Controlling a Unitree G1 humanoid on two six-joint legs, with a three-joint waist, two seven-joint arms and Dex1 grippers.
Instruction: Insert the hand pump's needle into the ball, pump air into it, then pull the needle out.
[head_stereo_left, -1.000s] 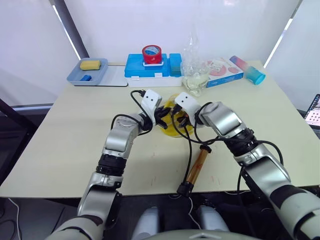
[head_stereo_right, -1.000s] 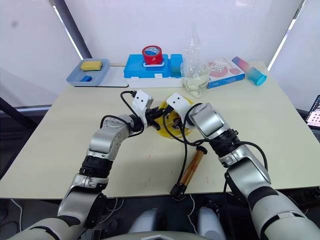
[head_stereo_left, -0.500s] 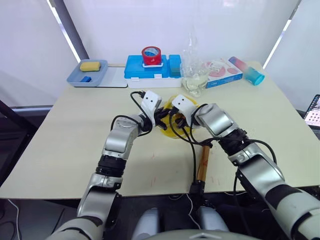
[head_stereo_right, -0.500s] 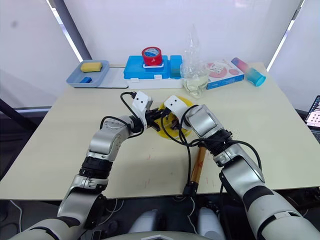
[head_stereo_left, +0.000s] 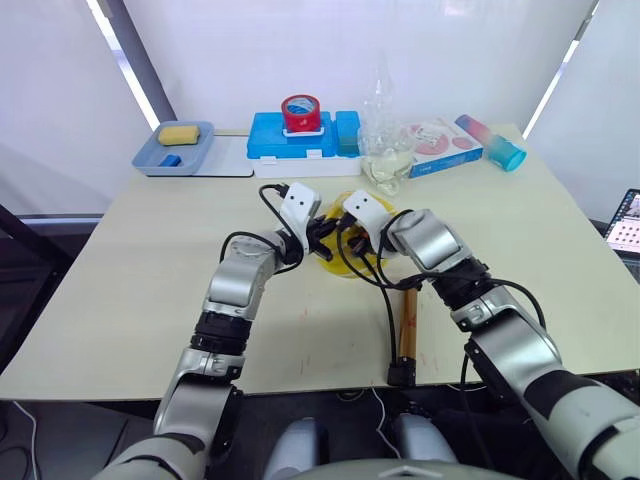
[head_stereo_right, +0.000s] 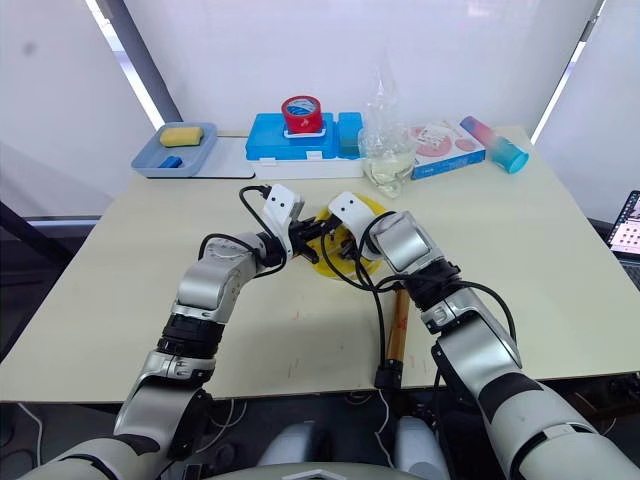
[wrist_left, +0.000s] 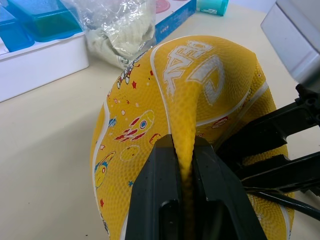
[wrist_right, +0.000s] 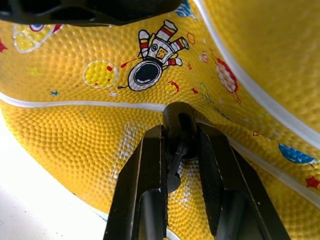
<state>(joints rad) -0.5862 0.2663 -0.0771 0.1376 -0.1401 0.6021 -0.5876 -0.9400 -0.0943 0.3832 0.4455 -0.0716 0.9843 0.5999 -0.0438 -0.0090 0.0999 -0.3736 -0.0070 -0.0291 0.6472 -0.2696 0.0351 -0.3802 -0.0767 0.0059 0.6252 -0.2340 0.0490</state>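
Insertion is just starting: right gripper (wrist_right: 180, 150) is clamping the needle (wrist_right: 178, 131) against the sagging ball (wrist_left: 200, 100), whose fold left gripper (wrist_left: 186, 165) is pinching; the hand pump (head_stereo_left: 407, 325) is lying unpumped in front.

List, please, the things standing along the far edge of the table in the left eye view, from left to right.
Grey tray holding a yellow sponge → blue box with a red tape roll on top → clear plastic bag → pink-and-blue carton → pink-and-teal cylinder.
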